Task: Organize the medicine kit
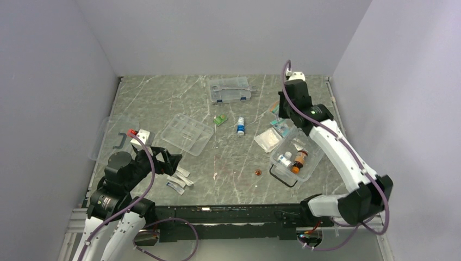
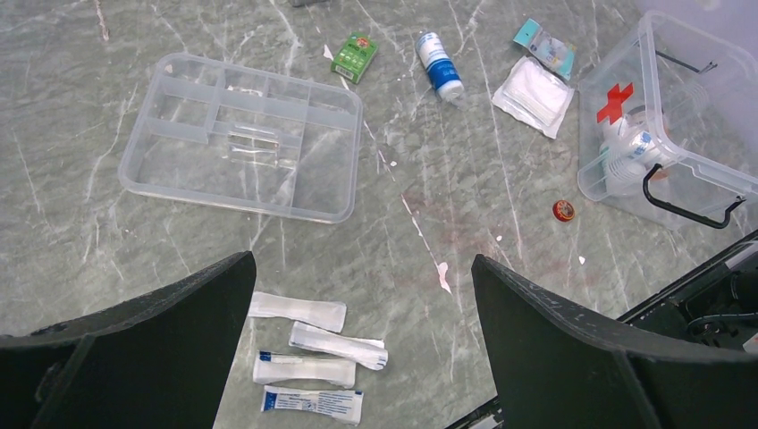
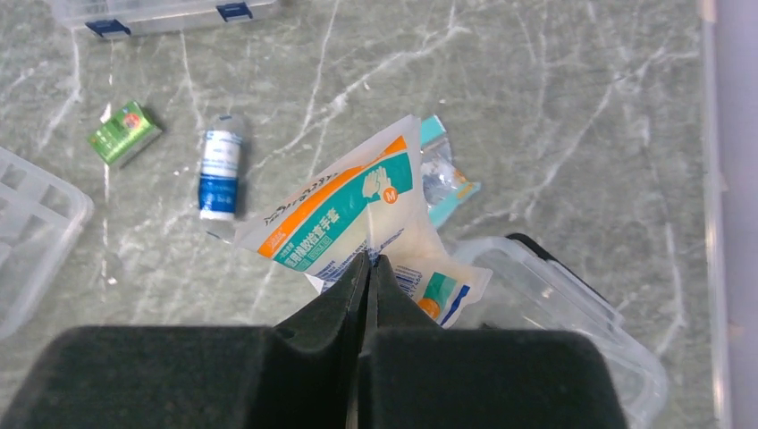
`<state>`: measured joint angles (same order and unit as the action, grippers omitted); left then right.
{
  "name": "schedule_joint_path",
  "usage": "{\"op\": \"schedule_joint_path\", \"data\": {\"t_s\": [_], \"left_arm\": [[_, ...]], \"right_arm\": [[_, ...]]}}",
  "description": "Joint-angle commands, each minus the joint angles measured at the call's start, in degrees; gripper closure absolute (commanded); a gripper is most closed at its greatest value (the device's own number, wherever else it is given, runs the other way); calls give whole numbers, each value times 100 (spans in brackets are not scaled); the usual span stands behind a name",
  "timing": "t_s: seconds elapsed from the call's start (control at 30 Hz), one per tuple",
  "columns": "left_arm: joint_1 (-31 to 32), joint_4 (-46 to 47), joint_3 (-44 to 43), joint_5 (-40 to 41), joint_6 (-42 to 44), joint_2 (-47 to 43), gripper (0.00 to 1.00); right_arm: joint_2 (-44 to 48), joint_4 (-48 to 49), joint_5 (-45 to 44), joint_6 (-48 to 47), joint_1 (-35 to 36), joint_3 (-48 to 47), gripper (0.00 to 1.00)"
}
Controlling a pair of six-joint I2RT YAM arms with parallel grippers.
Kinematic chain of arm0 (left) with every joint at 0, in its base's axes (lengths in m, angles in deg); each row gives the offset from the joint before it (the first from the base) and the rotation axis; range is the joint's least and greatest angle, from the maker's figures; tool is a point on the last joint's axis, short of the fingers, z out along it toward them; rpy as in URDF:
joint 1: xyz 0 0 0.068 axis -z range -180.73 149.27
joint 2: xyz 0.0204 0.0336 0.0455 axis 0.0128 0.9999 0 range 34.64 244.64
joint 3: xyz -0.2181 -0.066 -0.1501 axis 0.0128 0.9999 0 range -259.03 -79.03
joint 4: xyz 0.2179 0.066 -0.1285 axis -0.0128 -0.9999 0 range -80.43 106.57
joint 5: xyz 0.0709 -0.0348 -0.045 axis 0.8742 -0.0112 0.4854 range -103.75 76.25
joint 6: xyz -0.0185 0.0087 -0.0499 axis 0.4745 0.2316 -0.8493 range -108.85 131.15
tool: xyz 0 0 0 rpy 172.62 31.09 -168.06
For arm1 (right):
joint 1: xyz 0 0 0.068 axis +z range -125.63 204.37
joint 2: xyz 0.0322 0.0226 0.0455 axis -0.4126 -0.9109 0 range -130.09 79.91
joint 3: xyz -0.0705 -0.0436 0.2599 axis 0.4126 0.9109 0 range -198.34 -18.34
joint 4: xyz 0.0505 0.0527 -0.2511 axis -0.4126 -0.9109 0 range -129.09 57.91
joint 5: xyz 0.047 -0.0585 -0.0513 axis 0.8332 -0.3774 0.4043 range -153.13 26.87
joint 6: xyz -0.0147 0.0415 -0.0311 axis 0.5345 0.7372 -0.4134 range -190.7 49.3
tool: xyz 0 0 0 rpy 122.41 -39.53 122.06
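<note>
The clear medicine kit box (image 1: 282,173) with a red cross (image 2: 614,101) stands open at the right, with small bottles (image 1: 298,161) inside. Its black-handled lid (image 1: 113,139) lies at the far left. The empty divided tray (image 1: 187,134) lies left of centre. My right gripper (image 3: 369,261) is shut on a white, orange and teal glove packet (image 3: 344,210), held above the table just behind the box (image 3: 572,304). My left gripper (image 2: 362,264) is open and empty, hovering over several white sachets (image 2: 313,357) near the front edge.
A green packet (image 1: 219,120), a blue-and-white bottle (image 1: 240,126), a gauze packet (image 1: 268,140), a teal packet (image 3: 442,174) and a small red cap (image 1: 257,172) lie loose mid-table. A flat clear case with blue latches (image 1: 229,89) sits at the back.
</note>
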<state>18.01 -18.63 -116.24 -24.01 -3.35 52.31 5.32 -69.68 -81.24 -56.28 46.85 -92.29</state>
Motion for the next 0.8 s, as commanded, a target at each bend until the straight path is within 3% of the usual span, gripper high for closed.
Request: {"op": "schedule_joint_path", "data": {"t_s": [0.0, 0.3, 0.4, 0.77], "left_arm": [[36, 110, -164, -111, -29, -77, 1], [75, 99, -164, -71, -41, -220, 1], [106, 100, -164, -65, -35, -229, 2], [154, 93, -166, -53, -35, -282, 1]], "right_arm": [[778, -44, -386, -594, -1, 398, 100], [1309, -579, -384, -1333, -56, 896, 100], [1536, -477, -205, -2007, -68, 1227, 100], [1673, 19, 141, -2406, -591, 2142, 100]]}}
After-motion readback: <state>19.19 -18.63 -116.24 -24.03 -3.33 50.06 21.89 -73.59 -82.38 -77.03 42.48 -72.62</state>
